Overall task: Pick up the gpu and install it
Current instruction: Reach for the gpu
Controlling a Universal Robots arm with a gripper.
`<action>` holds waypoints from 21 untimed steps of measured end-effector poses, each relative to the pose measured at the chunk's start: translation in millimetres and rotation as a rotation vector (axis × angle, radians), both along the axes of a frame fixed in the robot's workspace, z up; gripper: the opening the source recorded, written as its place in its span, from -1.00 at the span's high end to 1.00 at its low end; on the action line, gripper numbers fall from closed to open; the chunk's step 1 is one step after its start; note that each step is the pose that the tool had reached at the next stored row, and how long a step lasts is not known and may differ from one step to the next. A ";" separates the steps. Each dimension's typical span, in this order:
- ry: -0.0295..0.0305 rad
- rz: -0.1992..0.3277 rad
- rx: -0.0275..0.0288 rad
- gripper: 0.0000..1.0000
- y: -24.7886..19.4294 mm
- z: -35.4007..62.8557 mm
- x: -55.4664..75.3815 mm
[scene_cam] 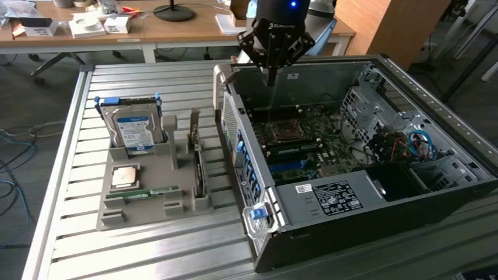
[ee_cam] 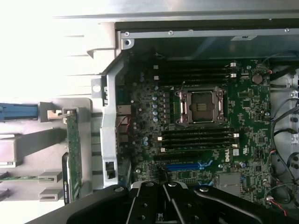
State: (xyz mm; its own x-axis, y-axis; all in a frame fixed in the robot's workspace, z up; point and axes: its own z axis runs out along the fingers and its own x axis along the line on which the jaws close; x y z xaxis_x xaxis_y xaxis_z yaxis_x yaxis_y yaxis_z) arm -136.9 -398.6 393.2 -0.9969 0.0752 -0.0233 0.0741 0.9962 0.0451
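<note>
The gpu (scene_cam: 198, 166) stands edge-on in a slot of the grey holder (scene_cam: 160, 169) on the exterior view's left of the computer case; it is a thin dark card. The wrist view shows the gpu (ee_cam: 74, 149) as a narrow green strip beside the case wall. My gripper (scene_cam: 270, 80) hangs shut and empty above the far part of the open case (scene_cam: 435, 105), well apart from the gpu. Its black linkage and closed gripper (ee_cam: 163, 186) look down on the motherboard (ee_cam: 243, 102). A blue expansion slot (ee_cam: 187, 165) lies on the motherboard near the gripper.
The holder also carries a silver hard drive (scene_cam: 134, 128) with a blue label, a small chip (scene_cam: 125, 175) and a green memory stick (scene_cam: 144, 192). Everything rests on a slatted metal table (scene_cam: 140, 245). Cables (scene_cam: 412, 146) fill the case's right side. A cluttered wooden desk (scene_cam: 155, 29) stands behind.
</note>
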 end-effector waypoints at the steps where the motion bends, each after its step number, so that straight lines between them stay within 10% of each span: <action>1: 0.0000 0.000 0.0000 0.79 0.1 0.0 -1.7; 21: 0.0000 0.000 0.0000 0.79 3.6 -1.4 -35.1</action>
